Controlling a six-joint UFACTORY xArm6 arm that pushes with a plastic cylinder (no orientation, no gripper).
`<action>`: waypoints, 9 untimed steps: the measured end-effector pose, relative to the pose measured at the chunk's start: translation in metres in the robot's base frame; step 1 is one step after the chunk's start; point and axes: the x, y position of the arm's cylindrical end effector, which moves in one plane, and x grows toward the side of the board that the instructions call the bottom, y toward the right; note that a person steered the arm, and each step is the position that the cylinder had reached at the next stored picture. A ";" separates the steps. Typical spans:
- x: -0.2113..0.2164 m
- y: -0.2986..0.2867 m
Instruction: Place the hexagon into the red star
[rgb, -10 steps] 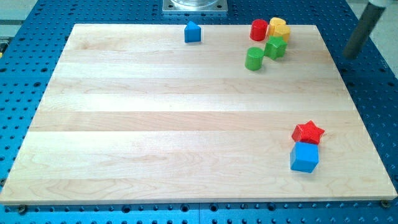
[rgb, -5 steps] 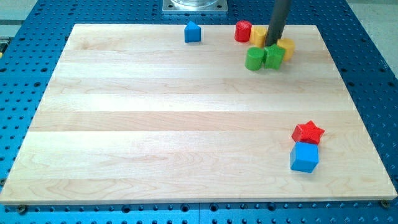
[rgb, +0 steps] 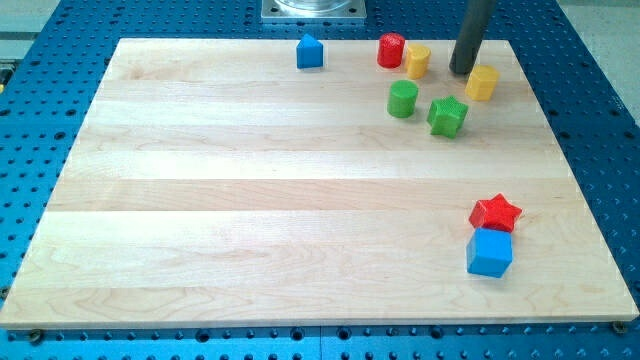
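Observation:
My tip (rgb: 462, 71) stands near the view's top right, between two yellow blocks. One yellow block (rgb: 482, 83) with a faceted, hexagon-like outline lies just to the tip's right, close to it or touching it. The other yellow block (rgb: 417, 61) lies to the tip's left; I cannot make out its shape. The red star (rgb: 496, 213) lies far below, near the view's right edge, against a blue cube (rgb: 490, 252) just beneath it.
A red cylinder (rgb: 391, 50) sits left of the yellow block. A green cylinder (rgb: 403, 99) and a green star (rgb: 447, 116) lie below the tip. A blue house-shaped block (rgb: 310, 52) sits at the top middle. The board's right edge (rgb: 570, 170) is close.
The rod swept in from the right and through the cluster, then drew back right. The blocks scattered: red cylinder and one yellow went left, the other yellow right, the green star downward.

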 end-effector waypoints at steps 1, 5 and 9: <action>0.051 -0.007; 0.120 -0.018; 0.138 -0.038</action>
